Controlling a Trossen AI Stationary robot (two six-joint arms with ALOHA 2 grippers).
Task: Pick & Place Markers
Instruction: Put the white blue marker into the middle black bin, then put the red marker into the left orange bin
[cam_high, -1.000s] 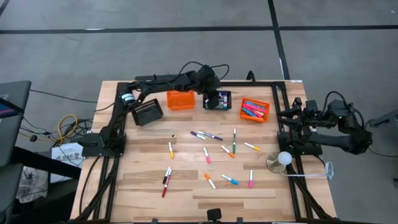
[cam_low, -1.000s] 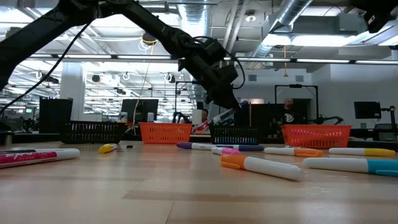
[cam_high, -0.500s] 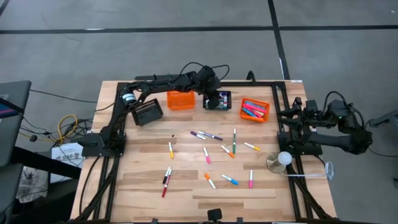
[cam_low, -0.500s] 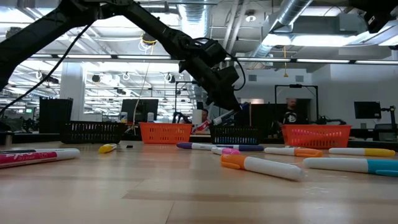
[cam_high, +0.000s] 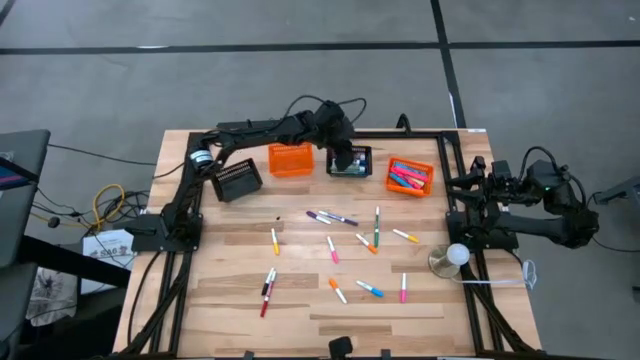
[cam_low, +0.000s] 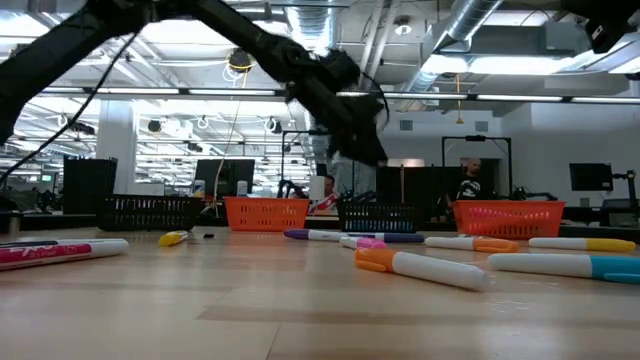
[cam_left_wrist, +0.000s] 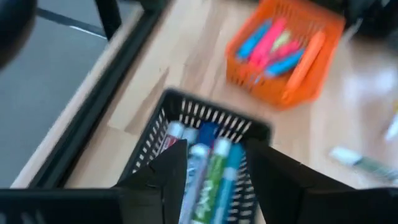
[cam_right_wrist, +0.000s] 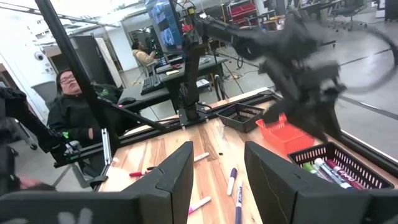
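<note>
Nearest us, short capped markers (cam_high: 337, 243) in mixed colours lie scattered across the pale wooden table (cam_high: 230, 300). Farther back, we see the left gripper (cam_high: 346, 160) over the black mesh basket (cam_left_wrist: 155, 140) of markers, fingers apart, holding nothing. The right gripper (cam_right_wrist: 216, 177) waits above the table's right side, fingers apart, empty.
</note>
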